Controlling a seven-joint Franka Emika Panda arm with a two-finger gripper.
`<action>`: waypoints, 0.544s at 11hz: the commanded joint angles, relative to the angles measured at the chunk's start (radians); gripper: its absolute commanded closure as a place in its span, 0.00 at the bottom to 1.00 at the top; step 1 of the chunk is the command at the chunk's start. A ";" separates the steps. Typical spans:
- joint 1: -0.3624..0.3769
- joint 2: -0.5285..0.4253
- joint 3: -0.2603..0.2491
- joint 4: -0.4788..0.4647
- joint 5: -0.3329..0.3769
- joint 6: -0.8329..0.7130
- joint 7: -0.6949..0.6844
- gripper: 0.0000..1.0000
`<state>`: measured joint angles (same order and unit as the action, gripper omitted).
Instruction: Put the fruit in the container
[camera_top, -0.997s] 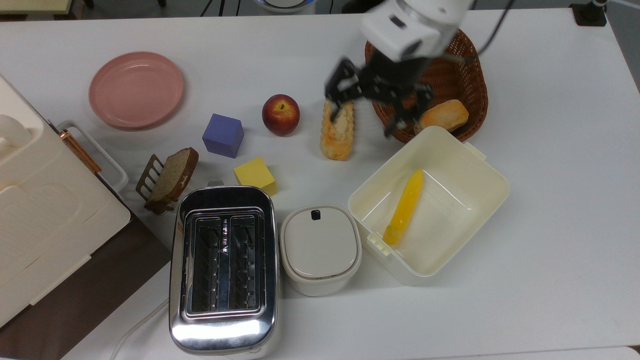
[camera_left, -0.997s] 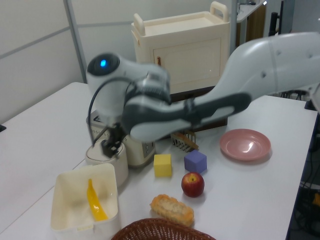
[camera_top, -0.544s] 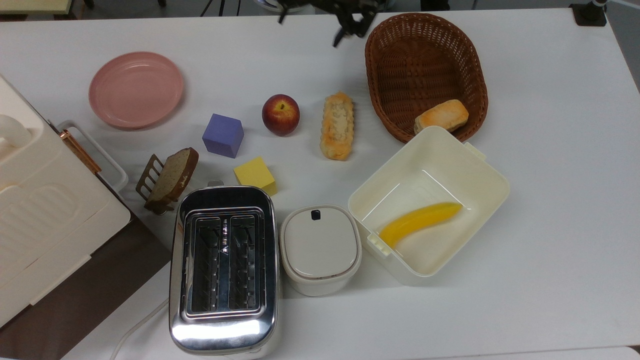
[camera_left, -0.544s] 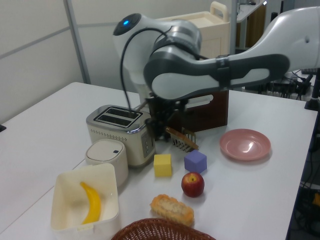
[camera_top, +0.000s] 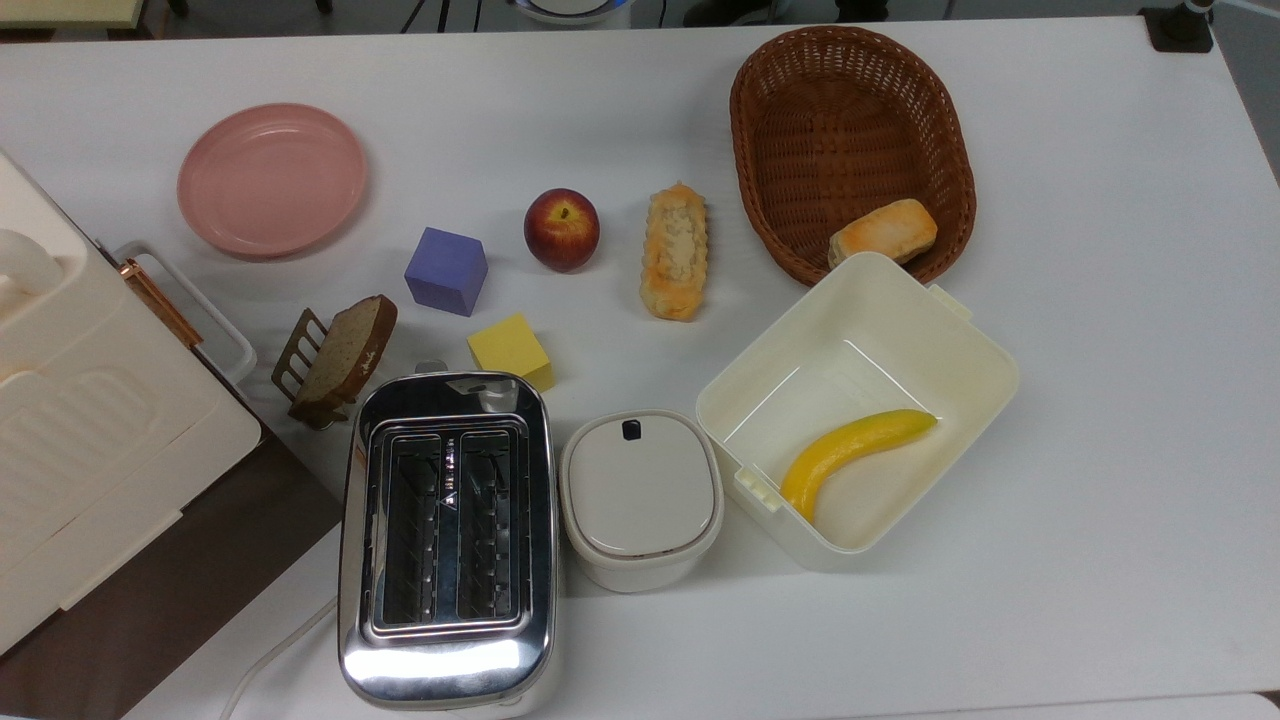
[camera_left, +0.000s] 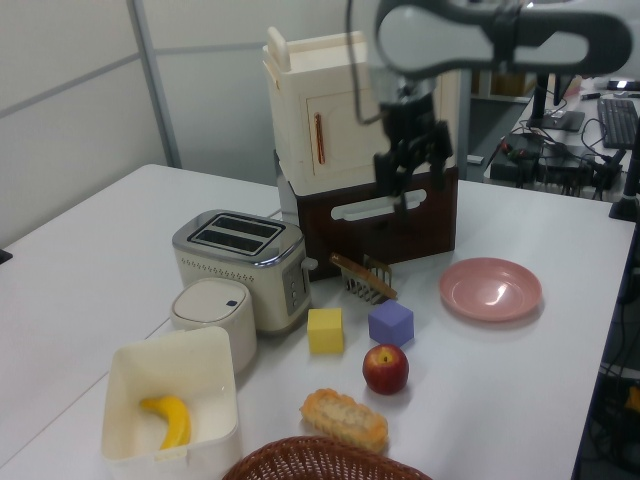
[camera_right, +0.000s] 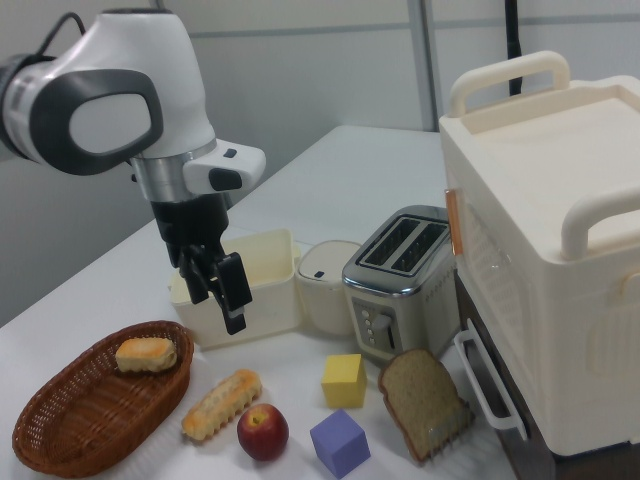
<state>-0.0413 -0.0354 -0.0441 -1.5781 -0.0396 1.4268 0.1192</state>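
The fruit, a yellow banana (camera_top: 855, 450), lies flat and loose on the floor of the container (camera_top: 990, 370), a square cream box. In the left view the banana (camera_left: 168, 418) rests low inside the container (camera_left: 215, 355). My gripper (camera_left: 408, 180) hangs high above the table, far from the box, open and holding nothing. In the right view the gripper (camera_right: 218, 308) hovers in the air in front of the container (camera_right: 265, 270), its fingers (camera_right: 234, 295) spread apart.
A wicker basket (camera_top: 850, 90) holding a bun (camera_top: 882, 232) touches the box's far corner. A bread stick (camera_top: 675, 250), red apple (camera_top: 562, 228), purple cube (camera_top: 446, 270), yellow cube (camera_top: 510, 347), lidded pot (camera_top: 640, 495), toaster (camera_top: 447, 535), toast rack (camera_top: 335, 355) and pink plate (camera_top: 272, 180) spread across the top view's left.
The arm has risen and drawn back out of the top view. The banana has turned and settled flat in the box.
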 joint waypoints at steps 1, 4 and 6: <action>0.008 -0.037 0.012 -0.049 0.035 -0.003 -0.012 0.00; 0.012 -0.032 0.010 -0.059 0.067 0.004 -0.026 0.00; 0.009 -0.024 0.009 -0.063 0.070 0.091 -0.024 0.00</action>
<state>-0.0346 -0.0475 -0.0280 -1.6115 0.0071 1.4389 0.1072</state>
